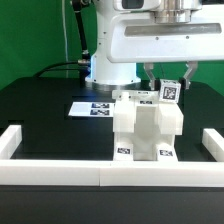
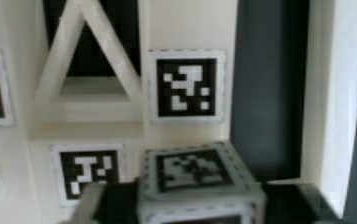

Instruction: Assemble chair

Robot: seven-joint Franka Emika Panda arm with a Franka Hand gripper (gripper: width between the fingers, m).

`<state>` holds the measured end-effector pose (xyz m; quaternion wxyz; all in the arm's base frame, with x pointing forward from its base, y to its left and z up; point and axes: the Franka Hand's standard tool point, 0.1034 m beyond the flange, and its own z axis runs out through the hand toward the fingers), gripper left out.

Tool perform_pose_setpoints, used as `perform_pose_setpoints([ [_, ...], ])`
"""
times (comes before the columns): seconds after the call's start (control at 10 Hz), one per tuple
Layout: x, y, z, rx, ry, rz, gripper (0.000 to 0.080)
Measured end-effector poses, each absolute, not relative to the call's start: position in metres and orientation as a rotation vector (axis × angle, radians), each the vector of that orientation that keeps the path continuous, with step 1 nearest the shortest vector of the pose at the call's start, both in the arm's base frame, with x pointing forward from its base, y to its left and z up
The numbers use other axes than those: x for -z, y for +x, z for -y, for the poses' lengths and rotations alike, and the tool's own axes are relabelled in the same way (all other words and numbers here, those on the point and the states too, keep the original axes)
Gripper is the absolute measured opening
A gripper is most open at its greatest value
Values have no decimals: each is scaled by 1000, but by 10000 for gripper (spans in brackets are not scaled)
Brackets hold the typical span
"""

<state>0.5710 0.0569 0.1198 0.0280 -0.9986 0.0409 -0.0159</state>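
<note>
The claw grips one small tagged block, just above the partly built chair at mid-table. One marker board lies behind the chair. White border rails line three sides, and nothing blocks the chair.

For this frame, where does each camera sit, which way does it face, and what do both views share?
Exterior view: off the arm, across the table from it, facing it over the chair; shows arm and gripper.
Wrist view: on the wrist, looking along the fingers onto the chair's tagged panels.
Shared: the small tagged block in the gripper, and the chair.
</note>
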Motion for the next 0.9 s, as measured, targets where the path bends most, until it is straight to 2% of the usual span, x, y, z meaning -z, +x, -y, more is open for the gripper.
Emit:
perform_pose_setpoints([
  [0.4, -120, 571, -57, 48, -3080, -166, 287],
  [0.9, -120, 571, -58, 34, -2998, -696, 288],
])
